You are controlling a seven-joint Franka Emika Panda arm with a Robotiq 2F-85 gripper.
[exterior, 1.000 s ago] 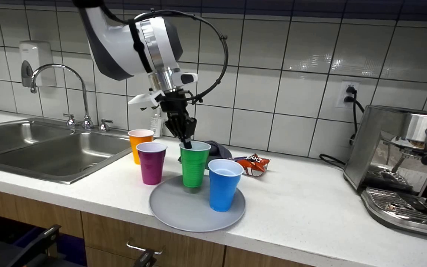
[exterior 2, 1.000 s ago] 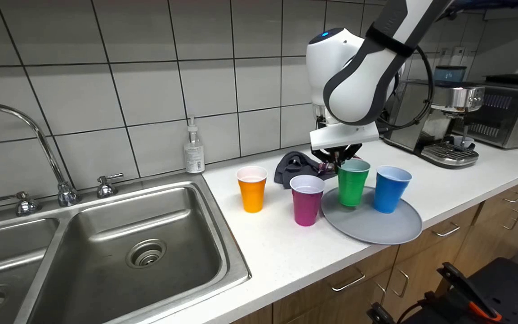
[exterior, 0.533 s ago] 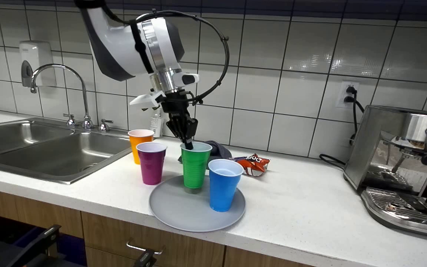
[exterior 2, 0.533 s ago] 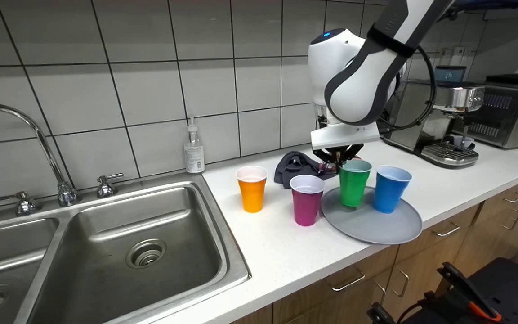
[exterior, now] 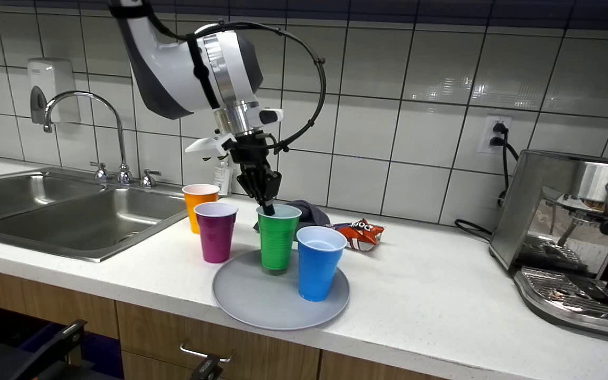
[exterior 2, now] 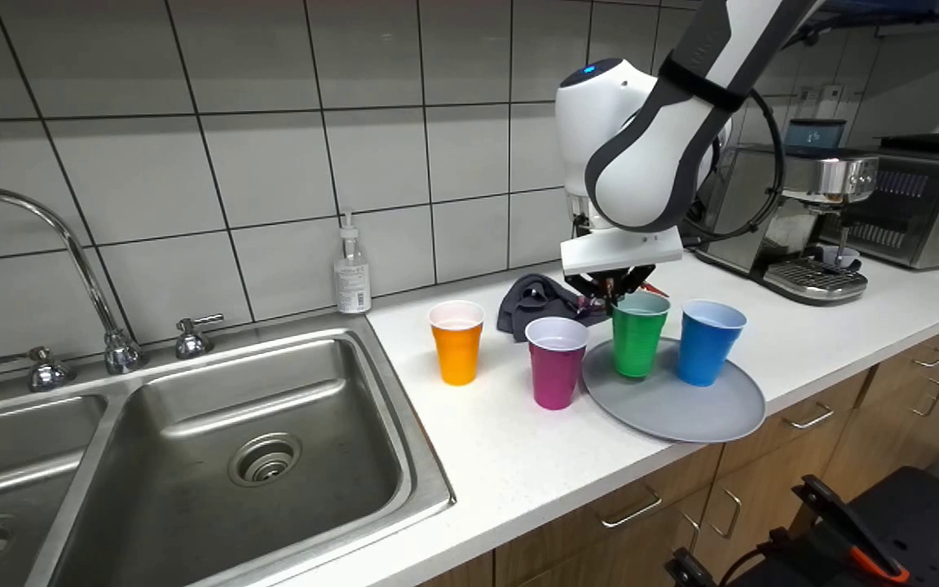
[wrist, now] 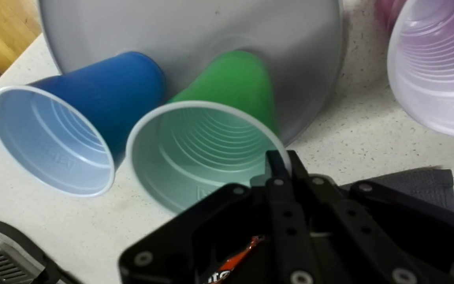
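One green plastic cup [exterior: 276, 243] with a pale interior is held upright over a flat, round grey plate [exterior: 264, 303], its rim pinched by the robot's black gripper [wrist: 286, 163]. The slim fingers [wrist: 277, 167] are drawn together on the thin plastic wall, one tip inside the cup and one outside, as the wrist view shows. Whether the cup's base touches the plate is hard to tell. Just beside it, a blue plastic cup [exterior: 319, 272] with a light-blue interior stands on the same plate. A magenta plastic cup [exterior 2: 556, 375] with a pale lining sits on the white countertop [exterior: 430, 285] near the plate's edge, with an orange plastic cup [exterior 2: 458, 352] farther back. Behind the cups lie a crumpled dark-grey cloth [exterior 2: 536, 308] and a shiny red snack packet [exterior: 362, 235]. Farther out, a stainless-steel double sink [exterior 2: 160, 481] lies at one end, a clear pump bottle [exterior 2: 352, 281] at its back corner, and a silver espresso machine [exterior: 562, 232] stands at the other.
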